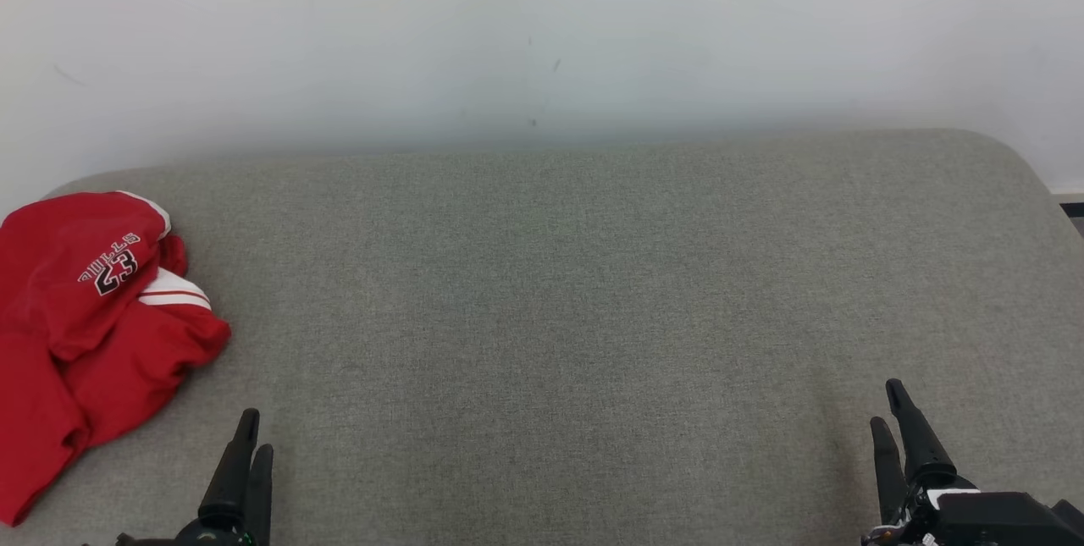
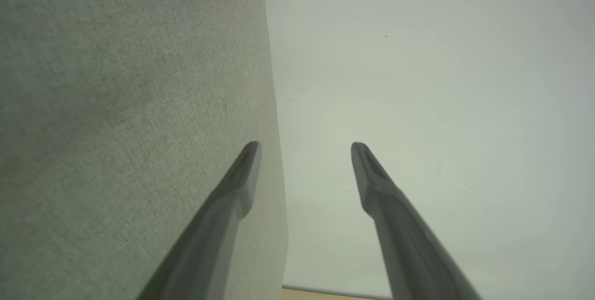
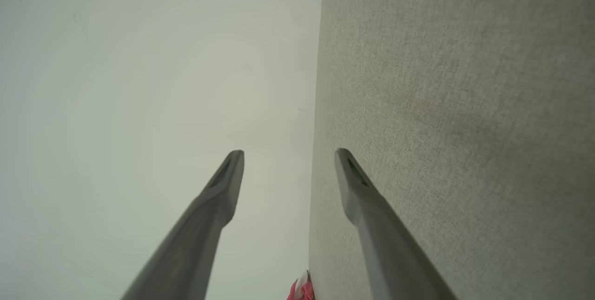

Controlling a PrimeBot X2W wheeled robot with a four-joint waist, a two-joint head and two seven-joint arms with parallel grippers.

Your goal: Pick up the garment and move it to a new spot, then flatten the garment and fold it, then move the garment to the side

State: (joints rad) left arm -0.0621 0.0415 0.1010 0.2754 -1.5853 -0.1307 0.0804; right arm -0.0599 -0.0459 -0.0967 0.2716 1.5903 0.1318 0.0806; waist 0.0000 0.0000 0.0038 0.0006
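Red garment [image 1: 93, 334] is seen bunched at the left edge of the head view, on the grey fabric-covered counter [image 1: 593, 292], partly cut off by the frame; white trim and a printed number are visible on top; nothing is laid flat yet, so the pick-up is judged not started. Left claw [image 1: 256, 432] is held at lower left, near the garment's lower right lobe but apart from it; right claw [image 1: 887, 404] is held at lower right, well apart from the cloth; in both wrist views the fingers are seen spread wide with nothing between them, so both claws are fully open and empty. Risks from here, as judged: a single layer may be pinched instead of the whole bundle, since the cloth is folded over itself, and the rest would then be dragged or trailed off the counter's left side; the fabric cover may be snagged if the fingertips are driven too low; how much of the garment lies beyond the frame cannot be told, so a grab point may be misjudged; a long reach across the frame would be needed from the right claw, so a one-armed lift is likely and the garment may be set down twisted, making flattening harder.
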